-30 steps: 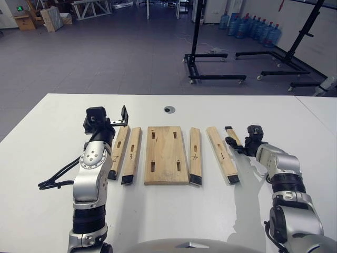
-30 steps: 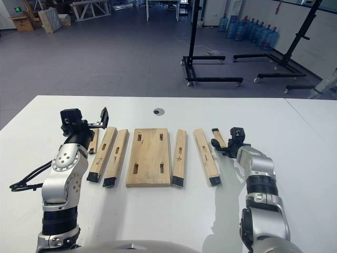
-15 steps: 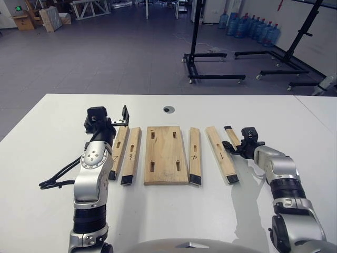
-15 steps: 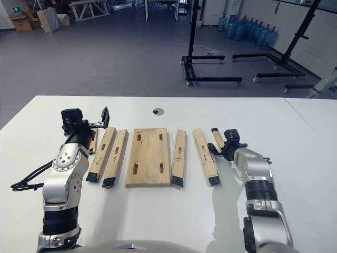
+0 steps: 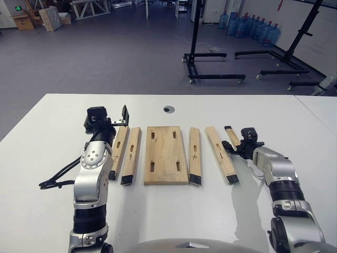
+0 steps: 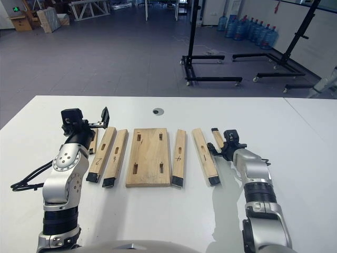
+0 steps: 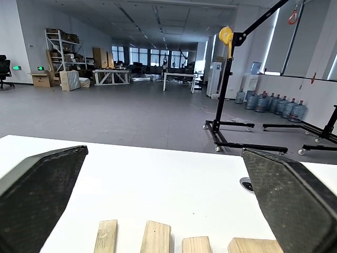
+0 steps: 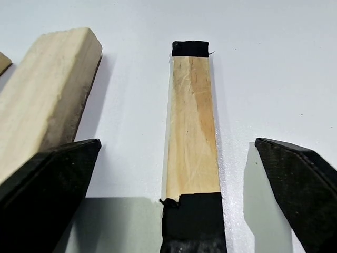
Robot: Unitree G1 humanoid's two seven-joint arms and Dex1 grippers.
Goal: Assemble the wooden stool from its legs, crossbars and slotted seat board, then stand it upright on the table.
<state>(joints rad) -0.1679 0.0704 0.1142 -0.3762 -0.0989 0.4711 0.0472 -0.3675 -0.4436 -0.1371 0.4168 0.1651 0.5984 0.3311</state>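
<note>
The slotted seat board lies flat in the middle of the white table, its long axis running straight away from the robot, its 4 slots facing up. 2 legs lie just to its left and 2 more legs to its right, all lengthwise like the board, with their black-capped ends toward the robot. The outermost right one splays a little to the right at its near end. A short crossbar with black tape at both ends lies at the far right of the row, pointing the same way. A second crossbar lies at the far left, partly hidden by the left arm.

The right gripper sits low over the near end of the right crossbar, its fingers spread wide on either side of it, not touching the wood. The left gripper hangs above the far ends of the left pieces, also spread wide, holding nothing.

Compared with 1 s ago, the right gripper has shifted slightly left and turned a little over the crossbar. The left arm and all wooden parts are unchanged.
</note>
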